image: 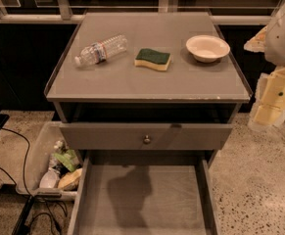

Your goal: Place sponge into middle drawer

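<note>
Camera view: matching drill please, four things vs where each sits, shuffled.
1 sponge
2 bowl
3 middle drawer
4 hand

A at the right edge, beside the cabinet, off its top
B pulled open, under the knobbed drawer front
C on the cabinet top, right side
D on the cabinet top, centre

Pairs: 1-D, 2-C, 3-B, 4-A.

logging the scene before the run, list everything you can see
clear plastic water bottle: 1, clear, lying on cabinet top, left
yellow sponge with green scouring layer: 1, yellow-green, cabinet top, centre
round cream bowl: 1, cream, cabinet top, right
grey drawer front with metal knob: 1, grey, under the top
wide grey middle drawer: 1, grey, open, below
clear plastic bin of clutter: 1, clear, floor left
robot claw: 1, white-yellow, right of cabinet top
</note>
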`<state>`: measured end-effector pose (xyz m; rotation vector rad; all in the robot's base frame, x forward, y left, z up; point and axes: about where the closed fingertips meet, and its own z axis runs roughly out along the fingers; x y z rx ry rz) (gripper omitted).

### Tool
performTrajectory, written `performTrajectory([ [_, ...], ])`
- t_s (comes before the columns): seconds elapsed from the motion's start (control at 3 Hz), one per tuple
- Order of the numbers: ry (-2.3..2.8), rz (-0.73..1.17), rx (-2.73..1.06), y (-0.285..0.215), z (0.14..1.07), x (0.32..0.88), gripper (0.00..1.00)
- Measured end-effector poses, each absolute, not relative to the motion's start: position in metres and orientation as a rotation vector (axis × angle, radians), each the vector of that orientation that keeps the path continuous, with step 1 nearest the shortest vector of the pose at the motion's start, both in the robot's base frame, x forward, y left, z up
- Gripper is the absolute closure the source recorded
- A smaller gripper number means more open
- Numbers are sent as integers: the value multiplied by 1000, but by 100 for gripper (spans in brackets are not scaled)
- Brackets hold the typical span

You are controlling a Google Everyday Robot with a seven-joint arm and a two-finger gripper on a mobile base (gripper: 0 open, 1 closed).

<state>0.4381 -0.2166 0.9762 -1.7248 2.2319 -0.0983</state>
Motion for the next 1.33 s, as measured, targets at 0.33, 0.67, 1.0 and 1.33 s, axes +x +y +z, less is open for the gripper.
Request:
performTrajectory([
  [0.33,2225,-104,-1725,-215,978,440,0],
  [0.67,2137,-108,-1729,-189,989,458,0],
  [1.0,2009,-74,-1705,-155,1005,494,0],
  [1.33,1917,-15,-1659,-127,1016,539,0],
])
